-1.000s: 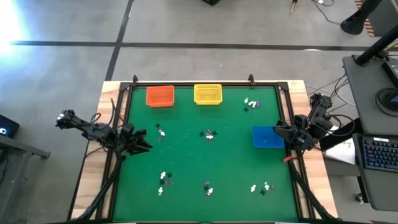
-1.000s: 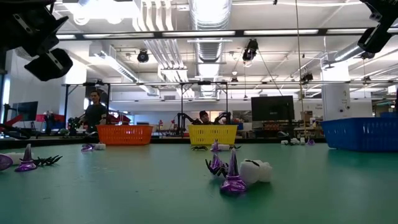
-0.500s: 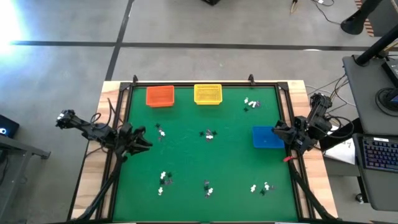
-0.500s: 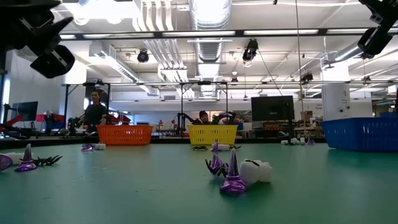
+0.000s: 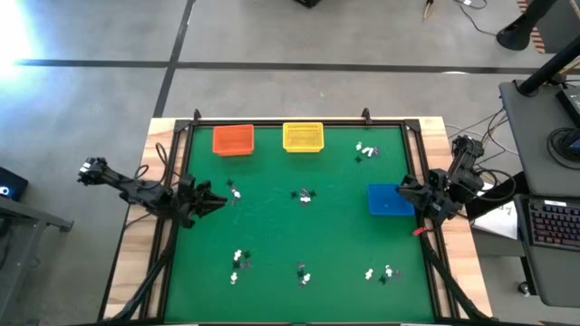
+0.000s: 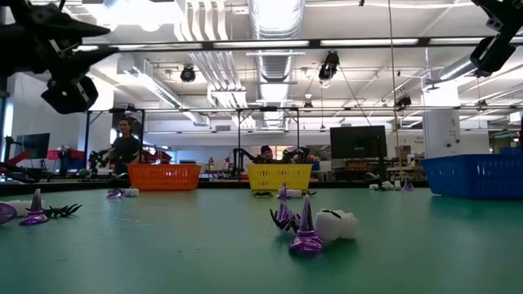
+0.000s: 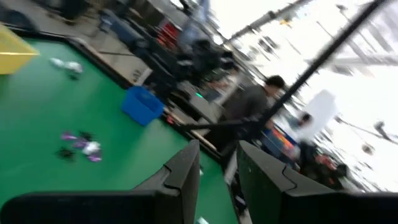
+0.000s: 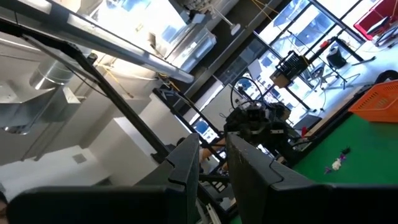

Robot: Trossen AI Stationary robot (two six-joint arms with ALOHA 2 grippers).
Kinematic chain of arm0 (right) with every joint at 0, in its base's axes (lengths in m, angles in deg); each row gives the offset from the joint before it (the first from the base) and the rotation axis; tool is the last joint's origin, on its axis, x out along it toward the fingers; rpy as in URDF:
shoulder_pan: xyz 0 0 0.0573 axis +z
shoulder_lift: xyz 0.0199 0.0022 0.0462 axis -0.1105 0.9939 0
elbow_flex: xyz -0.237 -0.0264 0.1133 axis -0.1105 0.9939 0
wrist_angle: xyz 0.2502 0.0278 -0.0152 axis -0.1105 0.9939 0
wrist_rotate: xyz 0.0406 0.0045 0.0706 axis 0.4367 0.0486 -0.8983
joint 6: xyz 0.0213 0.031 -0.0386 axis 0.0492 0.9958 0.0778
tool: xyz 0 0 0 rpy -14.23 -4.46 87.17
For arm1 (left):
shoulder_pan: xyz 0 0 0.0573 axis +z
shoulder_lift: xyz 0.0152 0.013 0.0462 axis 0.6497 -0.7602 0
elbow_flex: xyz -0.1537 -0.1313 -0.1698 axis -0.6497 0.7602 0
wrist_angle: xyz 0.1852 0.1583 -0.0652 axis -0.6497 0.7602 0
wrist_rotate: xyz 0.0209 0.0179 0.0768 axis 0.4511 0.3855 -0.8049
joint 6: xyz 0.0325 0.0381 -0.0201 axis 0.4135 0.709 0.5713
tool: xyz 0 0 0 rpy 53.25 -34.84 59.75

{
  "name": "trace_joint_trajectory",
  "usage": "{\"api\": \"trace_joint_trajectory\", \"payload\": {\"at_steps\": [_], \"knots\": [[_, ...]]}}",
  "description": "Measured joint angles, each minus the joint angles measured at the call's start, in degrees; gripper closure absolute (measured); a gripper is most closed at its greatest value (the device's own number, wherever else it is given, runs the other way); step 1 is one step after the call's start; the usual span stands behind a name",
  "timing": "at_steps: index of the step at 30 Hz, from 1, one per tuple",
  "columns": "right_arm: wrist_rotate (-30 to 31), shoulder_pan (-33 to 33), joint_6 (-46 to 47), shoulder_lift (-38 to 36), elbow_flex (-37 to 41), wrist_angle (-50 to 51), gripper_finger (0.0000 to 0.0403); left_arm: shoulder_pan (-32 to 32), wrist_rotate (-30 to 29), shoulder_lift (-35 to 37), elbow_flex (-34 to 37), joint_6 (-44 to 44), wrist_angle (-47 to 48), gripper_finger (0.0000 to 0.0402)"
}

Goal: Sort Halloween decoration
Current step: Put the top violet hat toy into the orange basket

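Note:
The Halloween decoration lies as small clusters of white, black and purple trinkets on the green mat: one at mid-left [image 5: 235, 191], one at the centre [image 5: 305, 195], one at far right [image 5: 365, 151], and three along the near side [image 5: 239, 260] [image 5: 303, 272] [image 5: 381, 273]. In the low view, a purple cone [image 6: 307, 229] stands beside a white piece [image 6: 335, 224]. My left gripper [image 5: 216, 200] [image 7: 217, 149] hovers over the mat's left edge, open and holding nothing. My right gripper [image 5: 403, 187] [image 8: 212, 140] hovers at the right edge beside the blue basket, also open and holding nothing.
An orange basket [image 5: 233, 139] and a yellow basket [image 5: 303, 136] stand at the far edge. A blue basket [image 5: 390, 200] stands at the right edge. A black frame [image 5: 299, 123] rims the mat. People show in the room beyond the table [image 6: 124, 147].
My left gripper has stayed in place but has swung its fingers a little toward the table's far edge. The right arm and the trinkets have kept still.

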Motion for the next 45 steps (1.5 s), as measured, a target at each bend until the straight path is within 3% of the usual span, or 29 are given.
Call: {"api": "trace_joint_trajectory", "payload": {"at_steps": [11, 18, 21, 29, 38, 45], "knots": [[-0.46, -0.02, 4.41, 0.00, 0.00, 0.00, 0.0330, 0.02, -0.77, -5.19, -1.52, 2.84, -2.77, 0.0308], [-0.09, 0.00, 0.85, 0.00, 0.00, -0.03, 0.0330, 0.02, -6.59, -9.68, -9.61, 11.74, -2.77, 0.0314], [1.34, 0.00, -0.93, 0.02, 0.00, -0.02, 0.0330, 0.02, -9.33, -11.66, -14.59, 14.29, 2.19, 0.0317], [8.99, -0.01, -3.58, 0.01, 0.00, -0.11, 0.0317, 0.02, -18.53, -17.18, -26.16, 5.73, 25.37, 0.0317], [9.01, 0.00, -8.36, 0.00, 0.00, -0.24, 0.0256, 0.02, -22.79, -21.14, -30.37, 4.82, 26.24, 0.0317], [9.01, 0.00, -14.73, 0.00, 0.00, -0.20, 0.0244, 0.02, -24.79, -22.81, -30.98, 4.22, 26.07, 0.0317]]}}
